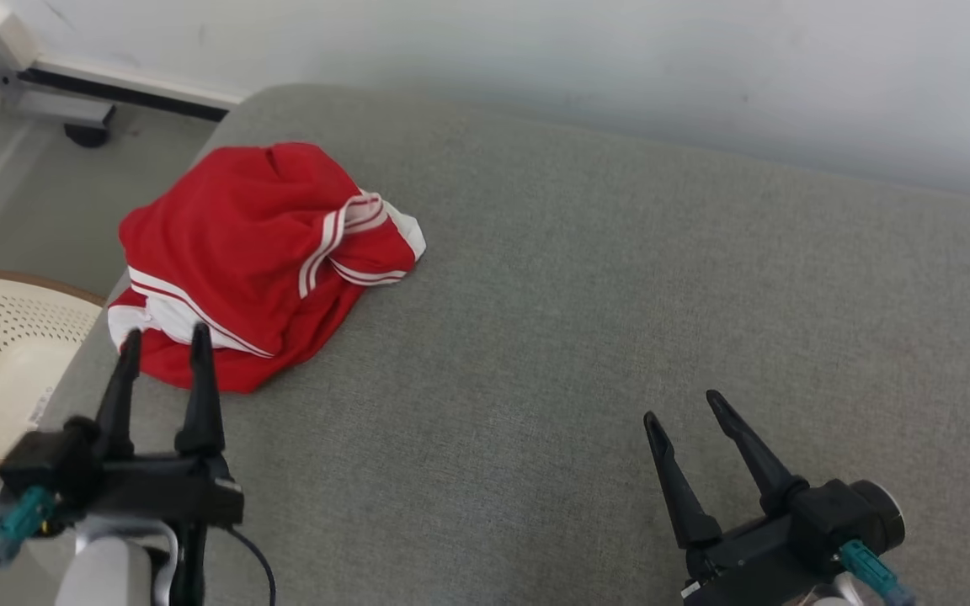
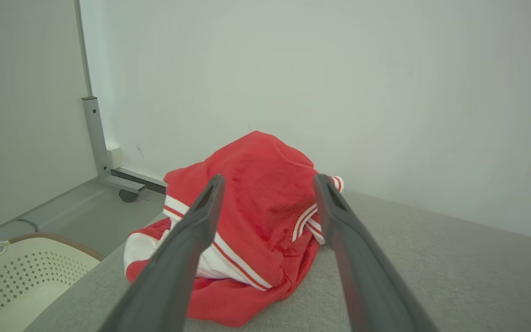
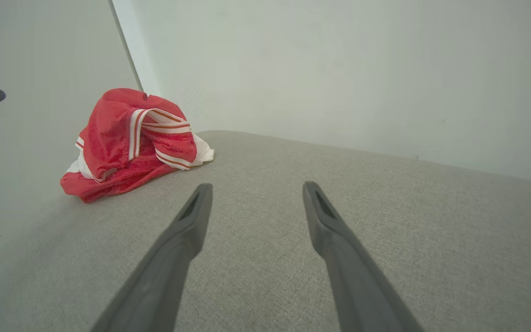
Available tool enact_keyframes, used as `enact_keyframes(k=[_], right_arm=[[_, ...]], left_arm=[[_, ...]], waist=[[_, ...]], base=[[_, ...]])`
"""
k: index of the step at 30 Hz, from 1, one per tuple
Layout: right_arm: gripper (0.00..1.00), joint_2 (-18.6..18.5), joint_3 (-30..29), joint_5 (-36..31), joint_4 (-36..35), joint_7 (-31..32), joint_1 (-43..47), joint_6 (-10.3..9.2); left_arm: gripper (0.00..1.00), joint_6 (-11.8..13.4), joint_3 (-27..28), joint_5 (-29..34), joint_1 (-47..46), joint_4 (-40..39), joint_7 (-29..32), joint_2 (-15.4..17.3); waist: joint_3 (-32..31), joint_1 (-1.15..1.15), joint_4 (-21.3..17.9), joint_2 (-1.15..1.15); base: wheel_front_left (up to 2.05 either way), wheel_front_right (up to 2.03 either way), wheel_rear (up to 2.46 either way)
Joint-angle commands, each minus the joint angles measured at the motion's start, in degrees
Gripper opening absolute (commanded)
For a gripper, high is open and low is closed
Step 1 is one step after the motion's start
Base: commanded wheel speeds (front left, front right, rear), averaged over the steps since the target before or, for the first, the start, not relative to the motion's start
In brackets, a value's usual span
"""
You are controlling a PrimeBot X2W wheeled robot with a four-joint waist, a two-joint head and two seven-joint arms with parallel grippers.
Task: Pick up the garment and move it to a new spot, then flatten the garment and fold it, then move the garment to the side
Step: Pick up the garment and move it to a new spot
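My left gripper (image 1: 164, 335) hangs spread at the red striped garment (image 1: 258, 240); I'd sink into a thick fold before clenching. My right gripper (image 1: 681, 406) is spread too.

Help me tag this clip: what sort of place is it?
Probably a bare indoor room set for laundry folding: grey cloth-covered surface, crumpled red garment on it, cream perforated basket beside it.

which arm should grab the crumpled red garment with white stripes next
Left. The left gripper is open at the red white-striped garment; the right gripper, also open, is far off over grey fabric surface.
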Motion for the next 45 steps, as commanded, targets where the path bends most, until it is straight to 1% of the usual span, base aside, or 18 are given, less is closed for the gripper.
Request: enact_keyframes(k=[1,8,10,12,16,21,27,30,37,38,39,40,43,45], right_arm=[[1.00,-0.9,0.0,-0.4,-0.3,-0.1,-1.1,0.04],[1.00,-2.9,-0.5,-0.4,-0.8,-0.1,-2.5,0.04],[1.00,-3.3,-0.7,-0.4,-1.1,-0.1,-3.0,0.04],[1.00,-3.7,-0.9,-0.5,-1.5,-0.1,-3.3,0.04],[1.00,-4.2,-1.0,-0.5,-1.9,-0.1,-3.6,0.04],[1.00,-4.6,-1.0,-0.1,-2.3,-0.1,-4.4,0.04],[1.00,-4.9,-0.9,0.0,-2.5,-0.1,-5.3,0.04],[1.00,-5.2,-0.9,0.2,-2.5,-0.1,-5.6,0.04],[1.00,-5.7,-0.6,0.3,-2.4,-0.1,-6.5,0.03],[1.00,-5.6,-0.5,0.4,-2.3,-0.1,-6.5,0.03],[1.00,-5.5,-0.5,0.4,-2.1,-0.1,-6.5,0.03],[1.00,-5.4,-0.5,0.4,-2.0,-0.1,-6.5,0.03],[1.00,-4.7,0.0,0.6,-1.6,-0.1,-6.5,0.03],[1.00,-4.1,0.2,0.8,-1.3,-0.1,-6.4,0.03]], left_arm=[[1.00,-0.5,0.9,0.7,-3.4,2.6,-0.2,0.2],[1.00,-0.4,2.4,1.4,-12.4,11.2,-0.3,1.4],[1.00,0.4,2.8,2.4,-15.3,14.0,-0.3,2.4],[1.00,1.7,3.4,2.5,-18.1,17.0,-0.3,3.0],[1.00,4.6,3.8,4.0,-23.3,24.5,0.7,5.2],[1.00,8.0,4.1,4.7,-29.3,34.3,7.4,7.7],[1.00,6.5,3.2,4.3,-32.5,38.4,7.2,9.1],[1.00,5.9,2.6,4.3,-33.7,40.4,6.8,9.3],[1.00,4.8,1.5,3.8,-36.9,45.6,8.7,9.7],[0.83,4.8,1.4,3.7,-37.2,46.3,8.8,9.6],[0.09,4.8,1.3,3.7,-37.5,46.8,8.7,9.7],[0.00,4.9,1.1,3.7,-37.8,47.3,8.5,9.7],[0.00,4.4,0.8,3.5,-38.3,48.2,7.7,10.0],[0.00,4.1,0.8,3.2,-38.4,48.1,6.1,10.1]], waist=[[4.3,-0.01,-1.5,-0.01],[8.2,-0.01,-3.0,-0.01],[9.4,-0.01,-3.4,-0.01],[10.5,-0.01,-3.9,-0.01],[12.1,-0.01,-4.6,-0.01],[13.7,-0.01,-5.4,-0.01],[14.7,-0.01,-5.7,-0.01],[15.3,-0.01,-5.8,-0.01],[16.5,-0.01,-6.1,-0.01],[16.5,-0.01,-6.1,-0.01],[16.5,-0.01,-6.2,-0.01],[16.4,-0.01,-6.2,-0.01],[15.7,-0.01,-6.4,-0.01],[14.8,-0.01,-6.7,-0.01]], base=[[0.00,0.00,0.00],[0.00,0.00,0.00],[0.00,0.00,0.00],[0.00,0.00,0.00],[0.00,0.00,0.00],[0.00,0.00,0.00],[0.00,0.00,0.00],[0.00,0.00,0.00],[0.00,0.00,0.00],[0.00,0.00,0.00],[0.00,0.00,0.00],[0.00,0.00,0.00],[0.00,0.00,0.00],[0.00,0.00,0.00]])
